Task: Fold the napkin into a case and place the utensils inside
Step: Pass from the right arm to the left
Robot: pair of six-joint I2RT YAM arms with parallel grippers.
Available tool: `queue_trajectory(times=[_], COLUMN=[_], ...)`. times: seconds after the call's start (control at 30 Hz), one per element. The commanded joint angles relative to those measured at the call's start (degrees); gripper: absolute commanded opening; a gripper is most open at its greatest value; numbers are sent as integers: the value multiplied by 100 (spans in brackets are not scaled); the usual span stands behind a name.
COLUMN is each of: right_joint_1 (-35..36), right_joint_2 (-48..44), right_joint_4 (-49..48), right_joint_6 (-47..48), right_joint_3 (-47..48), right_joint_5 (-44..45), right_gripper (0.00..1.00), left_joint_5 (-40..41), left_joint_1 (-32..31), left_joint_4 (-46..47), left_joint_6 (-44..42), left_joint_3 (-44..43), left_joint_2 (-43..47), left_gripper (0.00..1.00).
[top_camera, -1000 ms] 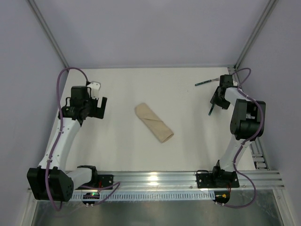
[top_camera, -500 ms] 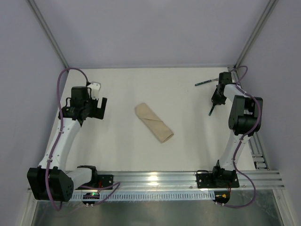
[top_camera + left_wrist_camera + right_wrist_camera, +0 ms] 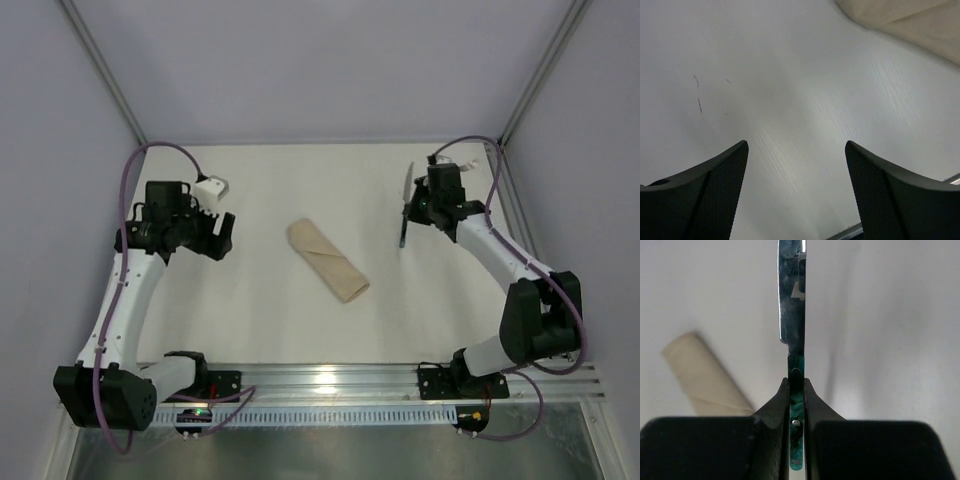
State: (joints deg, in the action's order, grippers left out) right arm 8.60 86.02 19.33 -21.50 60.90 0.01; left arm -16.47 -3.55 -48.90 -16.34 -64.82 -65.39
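My right gripper (image 3: pixel 796 385) is clamped on the handle of the slim silver-bladed, green-handled knife (image 3: pixel 791 300), upper right in the overhead view. I judge it stiff, light and slippery, so the handle is the sound hold. The folded beige cloth case (image 3: pixel 328 260) lies mid-frame. My left gripper (image 3: pixel 796 147) gapes wide and holds nothing.

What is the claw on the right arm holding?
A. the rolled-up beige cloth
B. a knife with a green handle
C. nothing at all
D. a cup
B: the right gripper is shut on the green handle of the knife, whose silver blade sticks out ahead of it.
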Motion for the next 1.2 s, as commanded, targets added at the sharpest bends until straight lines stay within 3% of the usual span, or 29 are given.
queue_trajectory(times=[0.0, 0.17, 0.3, 0.43, 0.73, 0.83, 1.03, 1.07, 1.17], right_joint_1=[1176, 2985, 3962, 4579, 5090, 5143, 5283, 5301, 5319], right_joint_2=[-725, -701, -271, 248, 776, 785, 811, 820, 838], right_joint_4=[-1034, -2291, -3355, -4278, -4860, -4913, -5027, -5044, -5053], right_joint_6=[-556, -1146, -1541, -1857, -2051, -2113, -2236, -2245, -2297], right_joint_3=[53, 325, 781, 1204, 1609, 1600, 1574, 1582, 1600], right_joint_5=[277, 544, 517, 640, 1045, 1036, 1071, 1045, 975], right_gripper=[4, 4, 4, 4, 4, 4, 4, 4, 4], left_joint_5=[-1057, -1745, -1974, -2211, -2546, -2213, -2212, -2177, -2115], left_joint_1=[30, 21, -23, -58, -67, -67, -67, -67, -75], left_joint_4=[-776, -1323, -1446, -1333, -1148, -946, -533, -506, -418], left_joint_6=[-352, -379, -318, -168, -19, 121, 420, 438, 465], left_joint_3=[-522, -795, -901, -849, -699, -638, -629, -629, -611], left_joint_2=[316, 465, 606, 764, 993, 1028, 967, 949, 922], left_gripper=[80, 83, 85, 87, 89, 83, 61, 53, 39])
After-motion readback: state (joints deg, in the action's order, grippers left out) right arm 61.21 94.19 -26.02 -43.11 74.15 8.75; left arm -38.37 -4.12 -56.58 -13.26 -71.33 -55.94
